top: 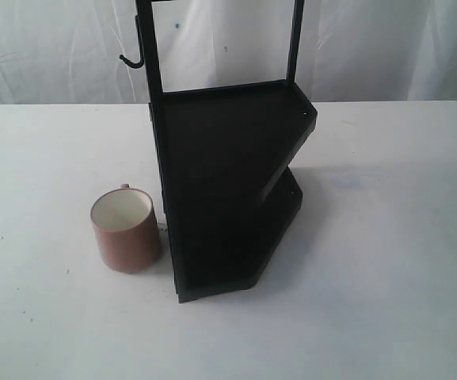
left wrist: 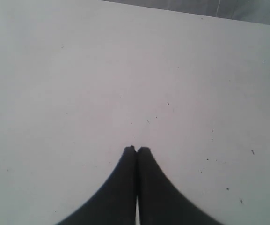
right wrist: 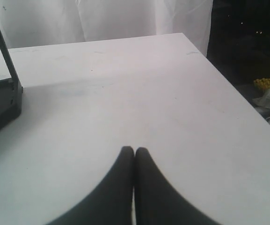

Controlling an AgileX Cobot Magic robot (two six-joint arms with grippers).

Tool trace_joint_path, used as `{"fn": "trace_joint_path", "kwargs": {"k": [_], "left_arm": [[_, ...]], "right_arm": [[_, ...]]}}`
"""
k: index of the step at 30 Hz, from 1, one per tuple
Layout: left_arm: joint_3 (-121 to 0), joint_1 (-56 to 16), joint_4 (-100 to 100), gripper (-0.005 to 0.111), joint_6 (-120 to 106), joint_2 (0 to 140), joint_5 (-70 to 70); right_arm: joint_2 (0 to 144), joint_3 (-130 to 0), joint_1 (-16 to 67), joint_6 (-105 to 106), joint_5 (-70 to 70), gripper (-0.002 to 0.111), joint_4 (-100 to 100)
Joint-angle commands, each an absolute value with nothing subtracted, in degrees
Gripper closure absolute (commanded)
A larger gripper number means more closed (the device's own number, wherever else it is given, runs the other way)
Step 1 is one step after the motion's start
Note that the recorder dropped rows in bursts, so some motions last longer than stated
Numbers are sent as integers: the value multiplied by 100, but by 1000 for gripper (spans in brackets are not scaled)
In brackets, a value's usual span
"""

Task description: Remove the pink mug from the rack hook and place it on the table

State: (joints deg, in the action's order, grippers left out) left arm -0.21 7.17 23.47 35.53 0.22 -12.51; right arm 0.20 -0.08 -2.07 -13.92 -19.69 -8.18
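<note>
Black and tapered, the left end effector (left wrist: 135,149) has its fingers pressed together with nothing between them, and it hangs over a bare stretch of the broad white desk (left wrist: 78,70). The right end effector (right wrist: 134,149) is likewise closed and empty. It hangs over open surface near the desk's right edge, with the base of the black two-shelf metal rack (right wrist: 3,103) off to one side. Neither shows in the exterior view.

The small dusty-pink ceramic mug (top: 125,229) stands upright on the desk, mouth up and long axis vertical. It sits just beside the rack's left side, toward the near edge, with its handle turned to the far edge. The small black curved rack hook (top: 131,59) on the upright post is bare.

The mug lies on the left arm's side, with the rack between it and the right arm. Wide clear surface runs to the left and near edges, so only the rack crowds any retreat.
</note>
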Motion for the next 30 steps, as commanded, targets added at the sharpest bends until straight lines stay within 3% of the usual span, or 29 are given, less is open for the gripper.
{"fn": "trace_joint_path", "kwargs": {"k": [1,15,18,22,30], "left_arm": [[0,725,2078,107,3640,0,-1102],[0,649,2141,107,3395,0,-1239],[0,500,2022,107,1911,0,-1414],[0,440,-143,107,-408,0,-1314],[0,440,-225,107,-899,0,-1324]], "right_arm": [[0,0,-231,-1395,-1923,108,-865],[0,0,-231,-1395,-1923,108,-865],[0,0,-231,-1395,-1923,108,-865],[0,0,-231,-1395,-1923,108,-865],[0,0,-231,-1395,-1923,108,-865]]}}
